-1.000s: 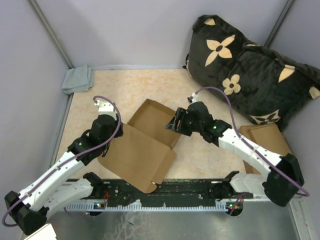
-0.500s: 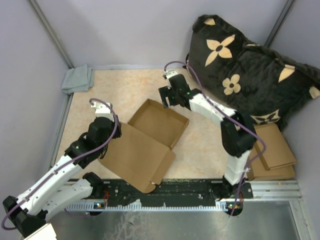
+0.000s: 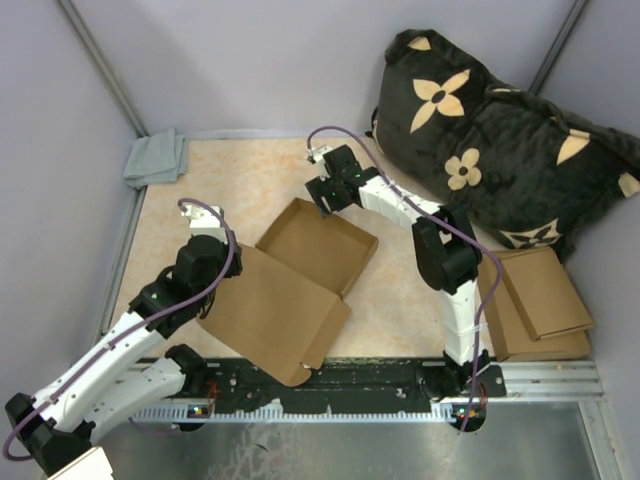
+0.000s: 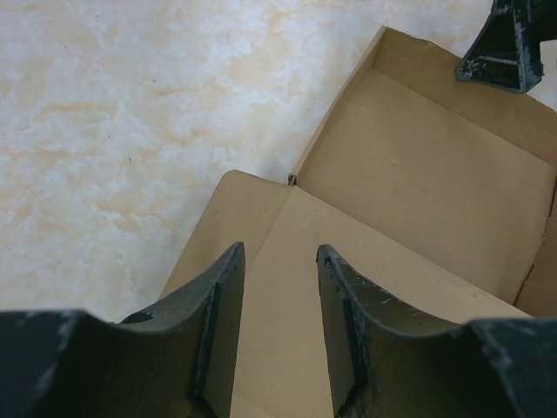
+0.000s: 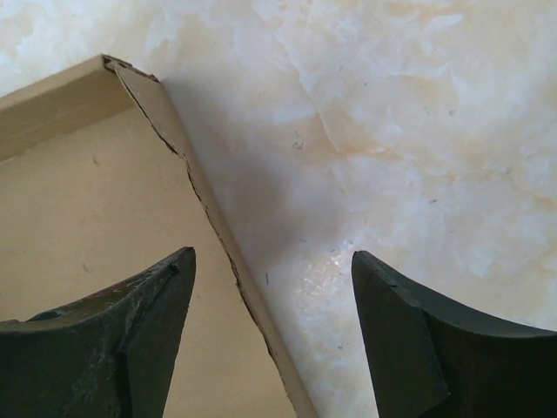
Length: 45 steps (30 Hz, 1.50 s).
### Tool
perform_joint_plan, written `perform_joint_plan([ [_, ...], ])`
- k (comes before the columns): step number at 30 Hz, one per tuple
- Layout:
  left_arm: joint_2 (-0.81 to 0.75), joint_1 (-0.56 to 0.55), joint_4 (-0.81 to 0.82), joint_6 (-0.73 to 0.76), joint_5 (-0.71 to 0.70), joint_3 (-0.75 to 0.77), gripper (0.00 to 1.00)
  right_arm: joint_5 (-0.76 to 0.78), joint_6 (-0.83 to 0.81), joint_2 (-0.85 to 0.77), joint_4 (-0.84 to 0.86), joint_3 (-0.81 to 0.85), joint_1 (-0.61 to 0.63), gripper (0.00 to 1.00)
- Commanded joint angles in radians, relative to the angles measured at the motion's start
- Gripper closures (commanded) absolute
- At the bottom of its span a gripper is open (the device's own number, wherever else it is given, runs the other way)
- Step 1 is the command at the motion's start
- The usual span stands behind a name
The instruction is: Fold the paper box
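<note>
The paper box [image 3: 318,246] is a shallow brown cardboard tray with its lid panel [image 3: 275,315] lying open toward the near edge. My left gripper [image 3: 225,272] is open and empty, hovering over the lid's left part near the hinge crease; in the left wrist view [image 4: 280,249] only bare cardboard [image 4: 418,165] shows between its fingers. My right gripper [image 3: 322,200] is open at the tray's far corner. In the right wrist view [image 5: 271,254] it straddles the tray's far wall [image 5: 178,144], one finger over the inside and one over the table.
A black pillow with tan flowers [image 3: 500,140] fills the far right corner. A stack of flat cardboard pieces [image 3: 535,300] lies at the right edge. A grey cloth [image 3: 155,158] sits in the far left corner. Walls close in on the table's left, back and right.
My right arm has swung from the box's right side up and left to its far corner, stretching out. My left arm has barely moved. The box lies as before.
</note>
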Motion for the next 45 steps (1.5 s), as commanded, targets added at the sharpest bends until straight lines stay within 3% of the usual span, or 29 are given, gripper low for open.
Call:
perform_joint_plan([
  [1,-0.002,0.004,0.019,0.006,0.005,-0.006,0.55,-0.035,0.03,0.032,-0.025,0.037,0.003,0.29],
  [5,0.006,0.004,0.019,0.006,0.008,-0.004,0.55,-0.009,0.096,0.044,-0.03,0.022,-0.003,0.31],
  [8,0.007,0.004,0.017,0.008,0.009,-0.004,0.55,0.024,0.254,0.026,-0.044,-0.025,-0.05,0.4],
  [10,0.005,0.004,0.018,0.004,0.009,-0.006,0.55,0.029,0.341,-0.034,-0.011,-0.132,-0.087,0.5],
  [15,0.006,0.006,0.026,0.005,0.015,-0.004,0.55,0.003,0.474,-0.296,0.141,-0.491,-0.13,0.56],
  [19,0.009,0.007,0.03,0.007,0.019,0.0,0.55,-0.024,0.542,-0.468,0.151,-0.674,-0.128,0.59],
  [25,0.002,0.007,0.026,0.002,0.022,-0.004,0.55,-0.076,0.69,-0.735,0.168,-0.884,-0.053,0.66],
  [28,-0.002,0.007,0.026,0.0,0.023,-0.007,0.55,-0.158,0.801,-0.855,0.216,-0.983,0.049,0.69],
  [31,0.002,0.007,0.028,0.003,0.02,-0.006,0.55,-0.225,0.849,-0.941,0.265,-1.02,0.166,0.66],
  [34,0.008,0.008,0.03,0.005,0.021,-0.001,0.55,-0.218,0.766,-0.974,0.155,-0.951,0.186,0.61],
  [37,0.012,0.009,0.03,0.006,0.024,-0.001,0.55,-0.008,0.519,-0.939,-0.058,-0.774,0.185,0.37],
  [40,0.006,0.009,0.031,0.003,0.02,0.0,0.55,0.17,0.282,-0.85,-0.075,-0.648,0.177,0.21],
  [45,-0.004,0.01,0.025,0.002,0.007,-0.003,0.55,0.041,0.064,-0.591,0.084,-0.472,0.129,0.23],
])
